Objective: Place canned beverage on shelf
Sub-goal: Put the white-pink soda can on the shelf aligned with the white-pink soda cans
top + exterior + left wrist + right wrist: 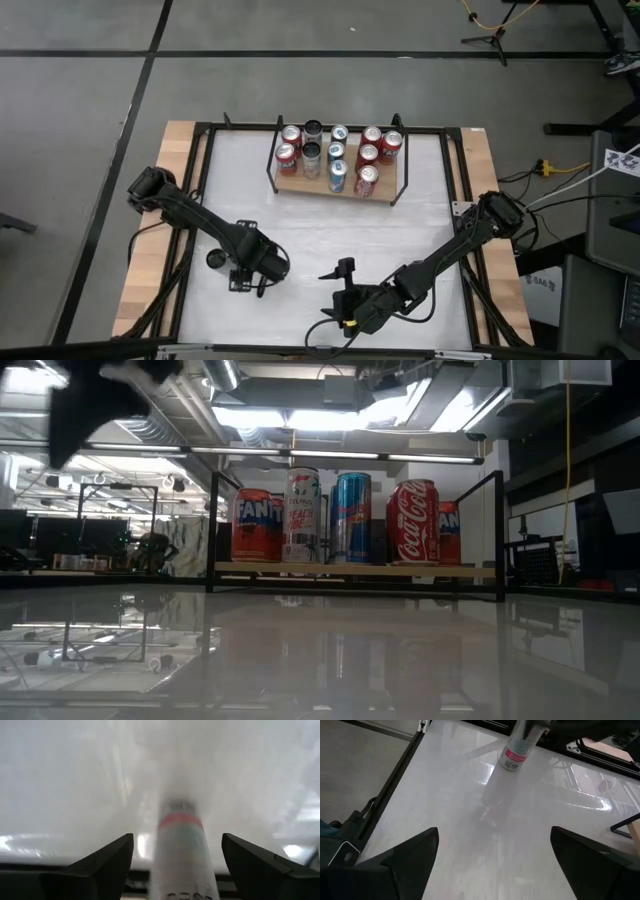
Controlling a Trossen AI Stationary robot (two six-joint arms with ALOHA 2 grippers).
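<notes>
A slim silver can (pixel 516 749) with a pink-red band near its lower end stands beside my left gripper (pixel 250 270), over the table's near left part. In the high view its dark round top shows just left of the gripper. In the left wrist view the can (pixel 181 850) runs forward between the two fingers. My right gripper (pixel 343 285) waits open near the table's front edge, pointing toward the can, with nothing between its fingers (pixel 415 855). The shelf (pixel 300 186), a small wooden board with black rod brackets, stands at the far middle and bears several upright cans (pixel 335 517). My left gripper is open and holds nothing yet, the fingers coming from above, pointing down along the can. The fingers do not touch the can yet. The can stands upright, its lower end (pixel 508 766) on the table.
Black frame rails (pixel 205 150) and wooden side strips (pixel 170 200) border the white tabletop (pixel 330 235). Bare tabletop lies between the grippers and the shelf. The can's dark round top (pixel 215 259) shows left of my left gripper.
</notes>
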